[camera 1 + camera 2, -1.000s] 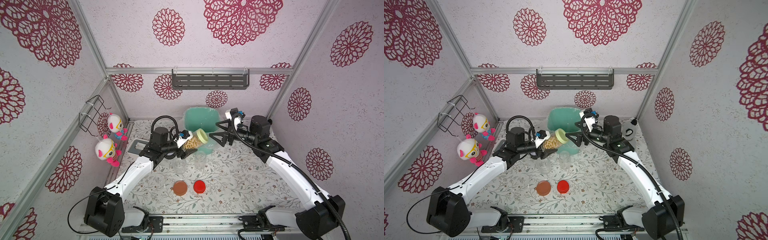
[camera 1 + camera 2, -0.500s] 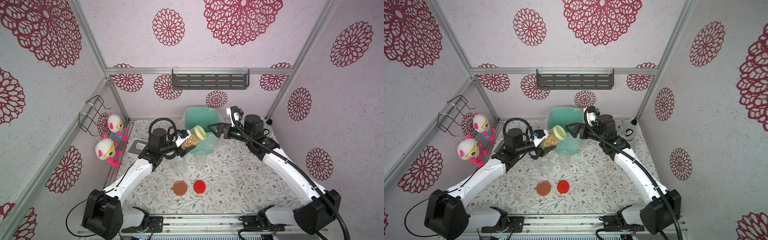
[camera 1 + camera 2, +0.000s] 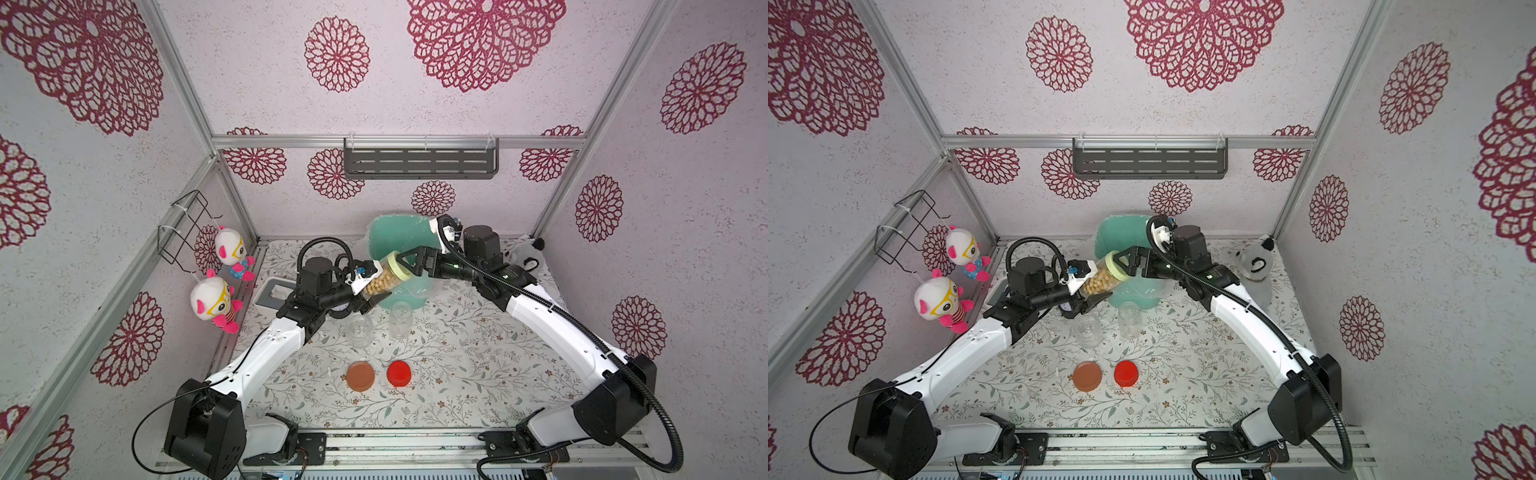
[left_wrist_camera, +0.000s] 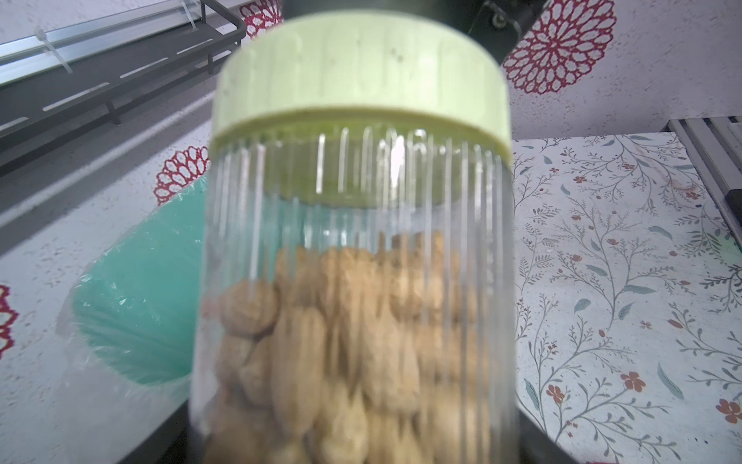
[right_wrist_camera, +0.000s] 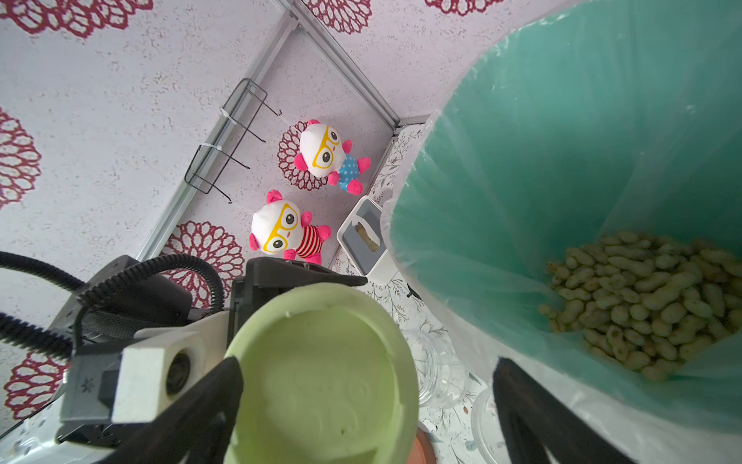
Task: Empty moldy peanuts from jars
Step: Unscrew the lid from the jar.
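My left gripper [image 3: 371, 292] is shut on a clear ribbed jar [image 3: 384, 279] holding peanuts [image 4: 353, 341]. It holds the jar tilted above the table in front of the teal bin [image 3: 399, 237]. The jar's pale green lid [image 5: 321, 373] is on. My right gripper [image 3: 405, 266] is open with its fingers on either side of the lid; one finger [image 5: 217, 393] is at the rim, the other stands well apart. Two clear jars [image 3: 360, 330] [image 3: 400, 319] stand lidless and empty on the table. A brown-orange lid [image 3: 360, 375] and a red lid [image 3: 399, 372] lie nearer the front. More peanuts [image 5: 642, 305] lie in the bin.
Two plush dolls [image 3: 214, 301] hang on the left wall by a wire rack [image 3: 187, 232]. A white box [image 3: 274, 293] sits at the back left and a grey plush toy [image 3: 1256, 266] at the back right. A dark shelf [image 3: 419, 164] is on the back wall.
My right gripper has swung from beside the bin toward the held jar and now straddles its green lid. The left arm has shifted the jar slightly toward the bin.
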Robot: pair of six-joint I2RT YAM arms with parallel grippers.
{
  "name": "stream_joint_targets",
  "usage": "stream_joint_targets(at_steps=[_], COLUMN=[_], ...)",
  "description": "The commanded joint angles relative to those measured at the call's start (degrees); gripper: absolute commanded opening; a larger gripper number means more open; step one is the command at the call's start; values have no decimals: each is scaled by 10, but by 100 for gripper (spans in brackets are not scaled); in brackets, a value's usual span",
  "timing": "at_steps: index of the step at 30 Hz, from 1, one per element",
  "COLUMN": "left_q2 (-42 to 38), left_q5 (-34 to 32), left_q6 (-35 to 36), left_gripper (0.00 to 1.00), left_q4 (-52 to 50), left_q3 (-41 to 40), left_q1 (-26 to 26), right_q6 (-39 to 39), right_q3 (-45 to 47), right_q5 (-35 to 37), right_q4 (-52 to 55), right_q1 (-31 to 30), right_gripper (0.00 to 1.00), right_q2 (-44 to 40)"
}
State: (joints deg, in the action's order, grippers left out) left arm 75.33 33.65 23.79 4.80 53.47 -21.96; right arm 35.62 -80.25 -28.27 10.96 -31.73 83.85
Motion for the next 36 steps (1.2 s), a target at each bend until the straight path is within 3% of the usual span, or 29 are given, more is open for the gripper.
stream_joint_targets(at_steps=[1, 7, 25, 36], left_q2=[-28, -26, -27, -24], left_q5=[10, 12, 11, 11], left_q6=[5, 6, 8, 9], left_gripper=[0, 0, 0, 0], left_q4=[53, 50, 46, 45], left_q3=[8, 8, 8, 9], left_q1=[-2, -1, -2, -2], right_q6=[-5, -14, -7, -13], right_q3=[-24, -33, 9, -10], right_q5=[-13, -23, 38, -13], right_q4=[-1, -8, -57, -22], right_q1=[-8, -12, -5, -8], right_gripper=[99, 99, 99, 99], right_q2=[0, 6, -45, -11])
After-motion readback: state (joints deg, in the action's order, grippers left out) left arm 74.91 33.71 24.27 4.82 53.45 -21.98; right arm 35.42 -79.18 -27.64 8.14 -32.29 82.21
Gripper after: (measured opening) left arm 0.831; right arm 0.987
